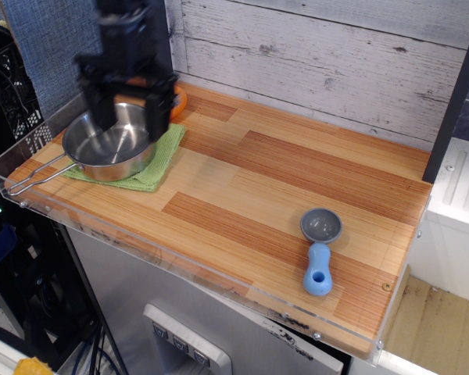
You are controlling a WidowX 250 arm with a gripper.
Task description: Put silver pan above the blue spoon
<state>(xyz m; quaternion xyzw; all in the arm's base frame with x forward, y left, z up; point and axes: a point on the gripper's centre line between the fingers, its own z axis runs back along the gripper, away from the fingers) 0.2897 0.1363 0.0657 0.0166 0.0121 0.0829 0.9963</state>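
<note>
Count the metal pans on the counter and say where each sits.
1. The silver pan sits on the green cloth at the counter's left end, under the end effector. Nothing suggests another is hidden.

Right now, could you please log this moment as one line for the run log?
phase: approach | gripper: open, over silver pan | pan: on green cloth, ungrasped | blue spoon: front right, untouched

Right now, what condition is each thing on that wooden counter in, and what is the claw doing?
silver pan: upright, empty, resting on the cloth, wire handle pointing toward the counter's front left corner.
green cloth: flat under the pan.
blue spoon: lying flat, bowl facing up, untouched.
orange object: mostly hidden behind the claw.
gripper: open, over the pan, blurred, holding nothing.
</note>
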